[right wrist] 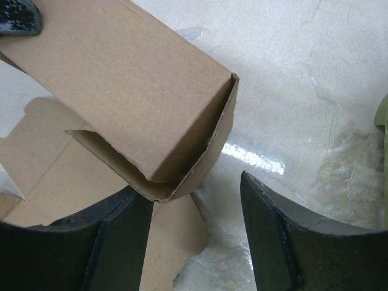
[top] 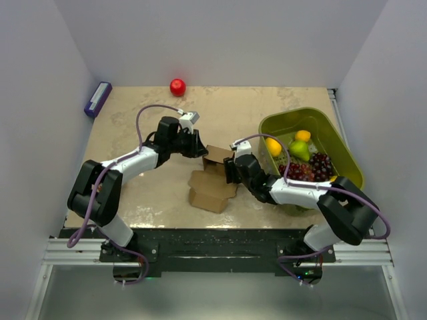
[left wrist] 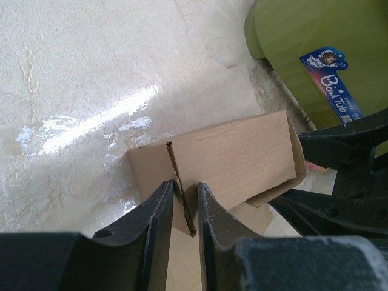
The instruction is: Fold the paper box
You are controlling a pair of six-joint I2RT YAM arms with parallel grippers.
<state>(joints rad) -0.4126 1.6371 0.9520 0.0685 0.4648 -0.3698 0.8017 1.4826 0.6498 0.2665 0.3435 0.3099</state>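
The paper box is judged to be light, thin brown cardboard. It should be stiff across its flat panels, weak along the scored creases, and easily dented or torn at the flap edges if squeezed hard. Its matt surface is expected to give adequate friction, though the whole piece is likely to slide on the glossy bench unless it is restrained. Hold is best taken on a panel edge close to a crease, never in the middle of an unsupported flap. The box lies near the centre of the bench, partly formed: one section is raised as a hollow sleeve, and further flaps lie flat toward the near edge. The green tub stands just to its right. The left pincer is clamped on a thin upright cardboard edge at the far-left side of the raised section, with the fingers nearly together and only the sheet between them. The right pincer stands apart and holds nothing. In the right wrist view, the lower corner of the raised section overhangs the finger on the left of that view. The other finger is well clear, with bare bench seen through the gap. Whether that corner touches the finger cannot be told.
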